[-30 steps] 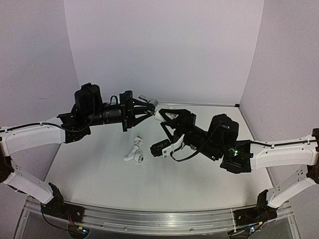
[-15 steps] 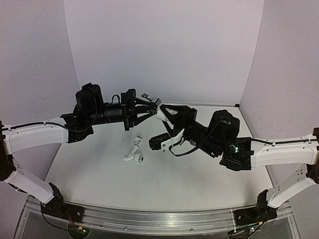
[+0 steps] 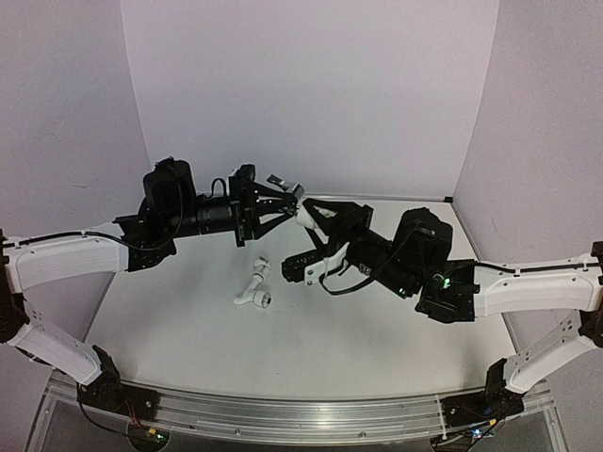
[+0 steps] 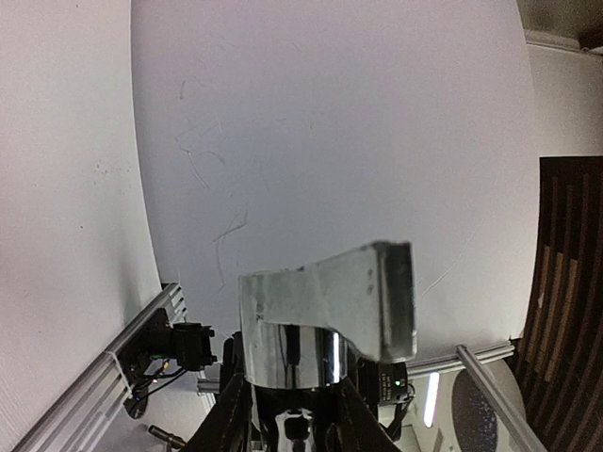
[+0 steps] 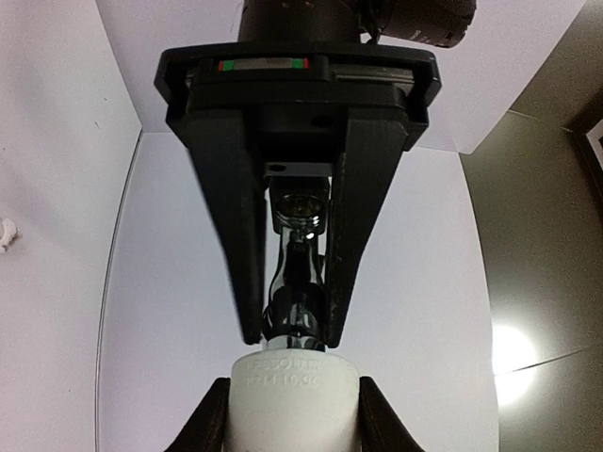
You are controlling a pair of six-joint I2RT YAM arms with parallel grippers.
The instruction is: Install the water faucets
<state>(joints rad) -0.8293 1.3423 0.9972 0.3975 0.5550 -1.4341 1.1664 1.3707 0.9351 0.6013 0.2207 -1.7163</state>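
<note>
tap: small shiny chrome metal tap with lever handle (image 5: 300,282), held mid-air over the white table (image 3: 188,320), centre-rear. Its stem end sits at the mouth of the short white plastic elbow fitting (image 5: 294,395).
axis: stem points straight into the elbow mouth, in line with the right gripper's reach. Lever juts sideways at the far end.
left gripper (image 3: 285,201): narrow, jaws flank the tap body. Can't tell if they press it.
right gripper (image 3: 311,218): clamped on the elbow, tap dead ahead.
next (my read): turn about that shared axis. Tilt risks cross-threading.
spare: longer white bent pipe with metal-ringed end (image 3: 252,291) lies on the table, apart from both grippers.
</note>
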